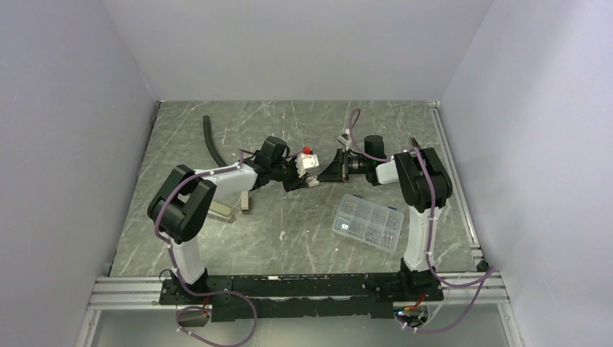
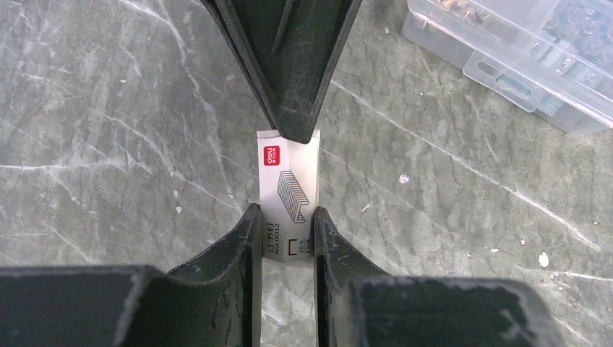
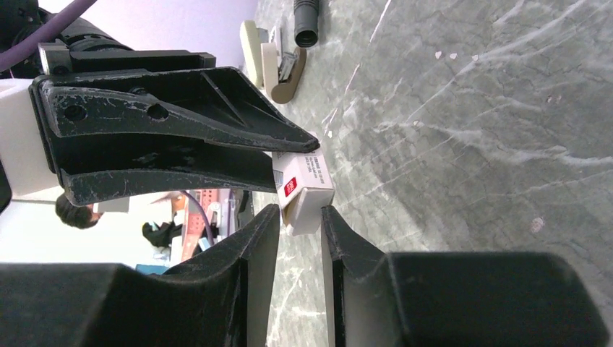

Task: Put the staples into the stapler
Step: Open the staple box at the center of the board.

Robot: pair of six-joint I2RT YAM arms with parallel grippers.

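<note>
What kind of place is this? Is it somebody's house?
Probably not a house: it looks like a robot test booth in a lab. The left arm and right arm are bolted to a metal rail, and plain grey walls box in the table.

Staple box (image 2: 289, 191): smooth white card, printed.
Table top (image 2: 108, 144): matt grey marbled surface, scuffed.
Compartment box (image 2: 506, 50): clear glossy plastic.
Left gripper (image 2: 285, 211): matt black fingers (image 2: 231, 253), scuffed.
</note>
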